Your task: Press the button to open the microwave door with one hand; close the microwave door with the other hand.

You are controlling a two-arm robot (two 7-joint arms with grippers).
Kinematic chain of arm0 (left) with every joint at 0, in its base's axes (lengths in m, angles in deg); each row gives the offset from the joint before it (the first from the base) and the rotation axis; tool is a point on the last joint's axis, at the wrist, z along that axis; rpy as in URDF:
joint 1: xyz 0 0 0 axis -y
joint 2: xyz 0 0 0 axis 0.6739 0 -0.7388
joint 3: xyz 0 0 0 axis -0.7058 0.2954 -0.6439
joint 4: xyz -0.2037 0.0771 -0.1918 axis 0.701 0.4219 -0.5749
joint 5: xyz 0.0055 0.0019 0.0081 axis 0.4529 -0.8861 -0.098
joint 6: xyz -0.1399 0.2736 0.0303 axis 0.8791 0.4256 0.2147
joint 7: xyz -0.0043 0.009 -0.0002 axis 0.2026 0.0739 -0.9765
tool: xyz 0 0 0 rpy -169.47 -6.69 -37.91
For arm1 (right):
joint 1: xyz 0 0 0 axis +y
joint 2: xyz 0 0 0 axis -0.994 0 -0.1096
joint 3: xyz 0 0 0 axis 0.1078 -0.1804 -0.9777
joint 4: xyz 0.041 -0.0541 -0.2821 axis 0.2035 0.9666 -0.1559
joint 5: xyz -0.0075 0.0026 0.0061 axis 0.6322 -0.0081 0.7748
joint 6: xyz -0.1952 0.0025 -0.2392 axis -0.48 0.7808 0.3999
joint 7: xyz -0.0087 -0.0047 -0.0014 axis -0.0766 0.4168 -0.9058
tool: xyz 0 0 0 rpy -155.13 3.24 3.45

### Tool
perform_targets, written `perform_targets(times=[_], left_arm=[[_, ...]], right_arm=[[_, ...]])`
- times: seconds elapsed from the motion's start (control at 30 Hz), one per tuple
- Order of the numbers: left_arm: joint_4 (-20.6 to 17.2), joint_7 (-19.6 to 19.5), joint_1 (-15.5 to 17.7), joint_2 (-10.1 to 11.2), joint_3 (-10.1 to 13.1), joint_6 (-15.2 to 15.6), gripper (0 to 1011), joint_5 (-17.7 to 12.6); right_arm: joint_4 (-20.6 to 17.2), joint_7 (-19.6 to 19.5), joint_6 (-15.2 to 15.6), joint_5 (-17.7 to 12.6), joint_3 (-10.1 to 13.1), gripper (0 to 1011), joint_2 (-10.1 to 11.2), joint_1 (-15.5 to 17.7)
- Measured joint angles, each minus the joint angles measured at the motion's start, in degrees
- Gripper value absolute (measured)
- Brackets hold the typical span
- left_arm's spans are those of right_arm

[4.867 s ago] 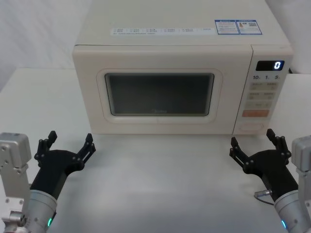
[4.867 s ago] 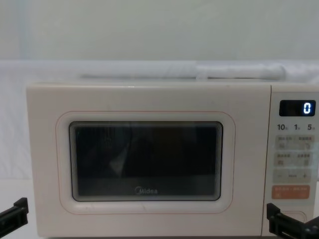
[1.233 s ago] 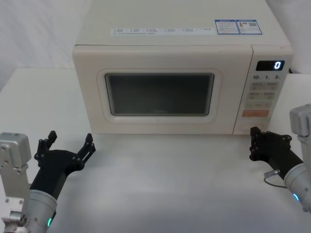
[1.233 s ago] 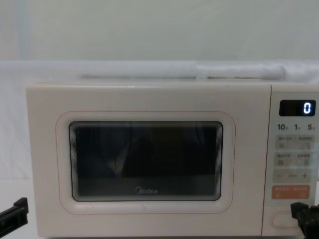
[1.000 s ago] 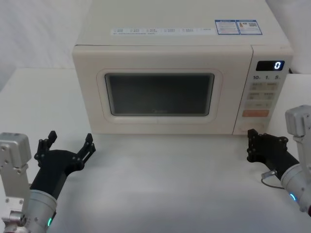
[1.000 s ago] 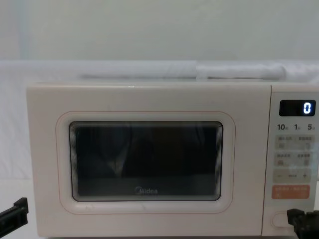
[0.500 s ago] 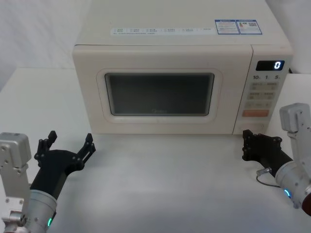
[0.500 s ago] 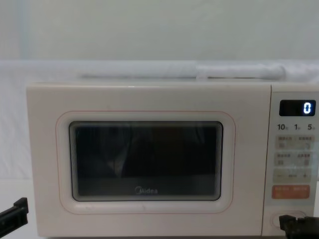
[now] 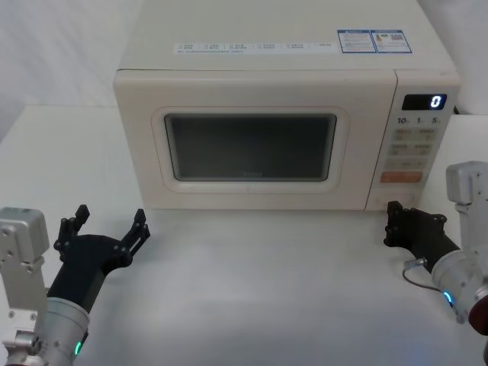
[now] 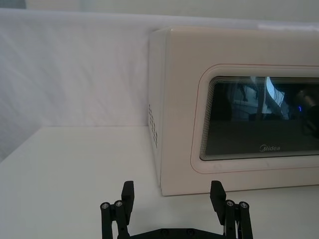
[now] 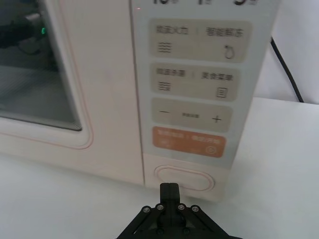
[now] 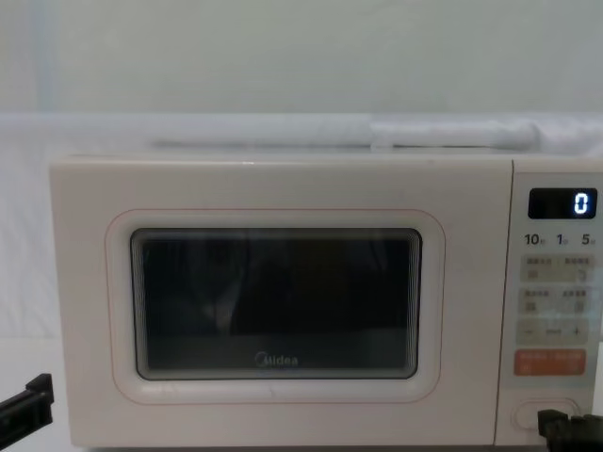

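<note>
The white desk (image 9: pixel 252 282) carries the microwave (image 9: pixel 282 76) across the upper middle of the head view, its door (image 9: pixel 248 149) shut. The left claw (image 9: pixel 103 229) waits wide open and empty at lower left. The right claw (image 11: pixel 169 188), pinched shut on nothing, points at the button (image 11: pixel 184 179) just ahead, having edged slightly back right since half a second ago. A black cable (image 11: pixel 285 64) trails behind.

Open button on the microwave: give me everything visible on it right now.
The button is a wide cream oval with a raised outline, unmarked, looks like plastic, at the bottom of the control panel under the orange button. The right gripper, fingers shut, points at its lower edge; contact cannot be told. The microwave door is closed.
</note>
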Motion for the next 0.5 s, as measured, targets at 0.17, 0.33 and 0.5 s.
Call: perform_targets(times=[0.17, 0.33, 0.5], left_arm=[[0.00, 0.00, 0.00, 0.00, 0.00, 0.00, 1001, 0.00], [0.00, 0.00, 0.00, 0.00, 0.00, 0.00, 1001, 0.00], [0.00, 0.00, 0.00, 0.00, 0.00, 0.00, 1001, 0.00]], right_arm=[[1.23, -0.23, -0.93, -0.77, 0.67, 0, -0.50, -0.63], [2.08, -0.48, -1.64, -1.38, 1.07, 0, -0.88, -0.99], [2.93, -0.72, -2.03, -1.68, 1.20, 0, -1.14, -1.31]])
